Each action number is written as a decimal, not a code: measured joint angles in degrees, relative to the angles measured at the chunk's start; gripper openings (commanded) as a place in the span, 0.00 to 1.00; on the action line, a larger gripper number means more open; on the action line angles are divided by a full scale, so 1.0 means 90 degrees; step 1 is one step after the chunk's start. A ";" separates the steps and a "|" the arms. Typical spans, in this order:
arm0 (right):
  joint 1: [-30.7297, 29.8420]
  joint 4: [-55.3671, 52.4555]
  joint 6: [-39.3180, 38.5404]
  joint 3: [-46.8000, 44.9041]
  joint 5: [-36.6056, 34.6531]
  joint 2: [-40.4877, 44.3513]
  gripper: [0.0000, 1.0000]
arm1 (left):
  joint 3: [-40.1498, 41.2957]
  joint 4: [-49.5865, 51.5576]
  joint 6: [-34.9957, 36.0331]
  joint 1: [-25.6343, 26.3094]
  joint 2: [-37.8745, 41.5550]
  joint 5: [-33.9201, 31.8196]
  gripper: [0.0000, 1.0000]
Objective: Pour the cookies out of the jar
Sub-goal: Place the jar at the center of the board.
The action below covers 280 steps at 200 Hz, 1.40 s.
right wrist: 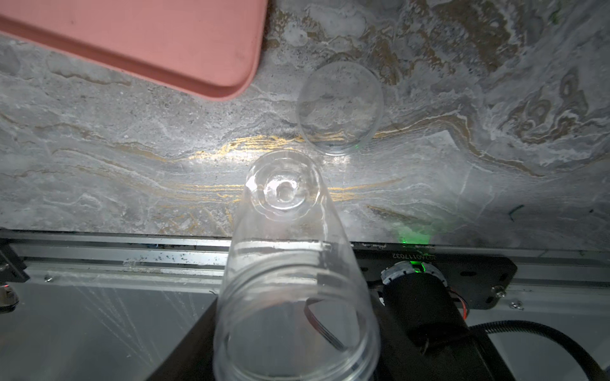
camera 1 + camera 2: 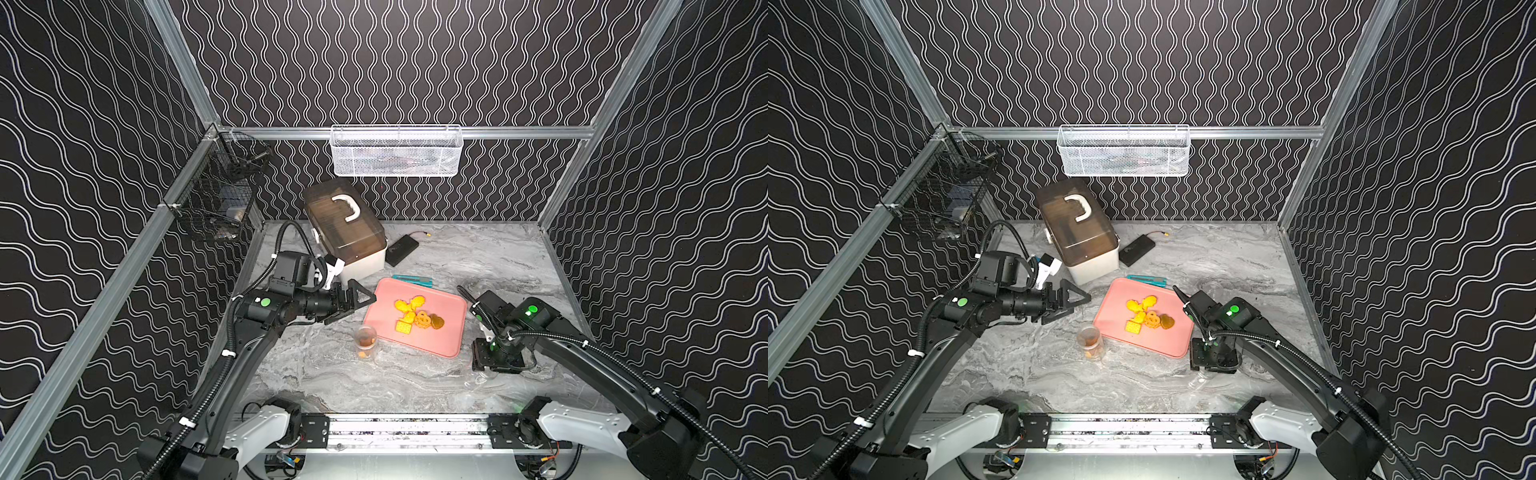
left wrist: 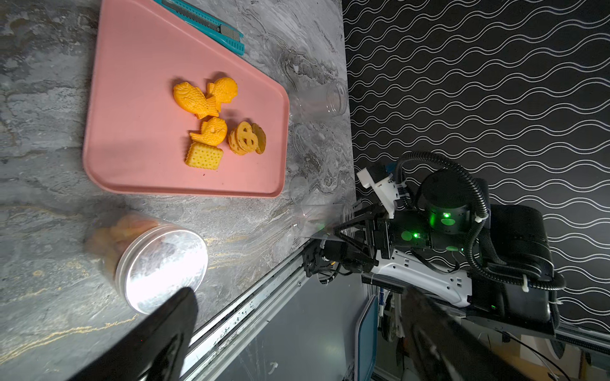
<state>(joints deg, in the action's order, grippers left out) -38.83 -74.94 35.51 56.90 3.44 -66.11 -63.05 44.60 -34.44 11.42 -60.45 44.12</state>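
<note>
Yellow-orange cookies (image 2: pixel 417 318) lay poured on the pink plastic tray (image 2: pixel 384 297), the right gripper (image 3: pixel 343 226) clenched on the empty clear jar (image 1: pixel 290 264), the left gripper (image 2: pixel 353 309) released near a clear-lidded jar (image 2: pixel 365 340) not yet emptied.

Teal box cutter (image 2: pixel 412 281) at pink tray (image 2: pixel 383 308) far edge; smoky-lidded box (image 2: pixel 345 226) behind; black pack (image 2: pixel 401 250), maybe battery.

Jar (image 2: pixel 365 341) beside tray (image 2: pixel 386 316); bare tabletop (image 2: pixel 478 257) beyond; storage box (image 2: pixel 345 224) rear-left.
</note>
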 measured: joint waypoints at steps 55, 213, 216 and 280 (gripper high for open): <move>0.0000 0.0177 -0.0019 -0.0024 -0.0206 -0.0240 0.62 | 0.0000 0.0017 0.0005 0.0000 0.0002 -0.0002 0.99; 0.0070 0.0675 -0.0053 -0.0340 -0.0282 -0.0340 0.64 | 0.0017 0.0083 0.0053 0.0002 -0.0002 -0.0005 0.99; 0.0070 0.0675 -0.0051 -0.0340 -0.0308 -0.0347 0.64 | 0.0017 0.0085 0.0053 0.0002 -0.0002 -0.0005 0.99; 0.0075 0.0629 0.0005 -0.0248 -0.0682 -0.0529 0.73 | 0.0015 0.0199 0.0134 0.0002 0.0002 -0.0024 0.99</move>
<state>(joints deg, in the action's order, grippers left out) -38.15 -69.28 35.55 54.68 -2.70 -70.87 -62.92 46.39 -33.23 11.44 -60.42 43.90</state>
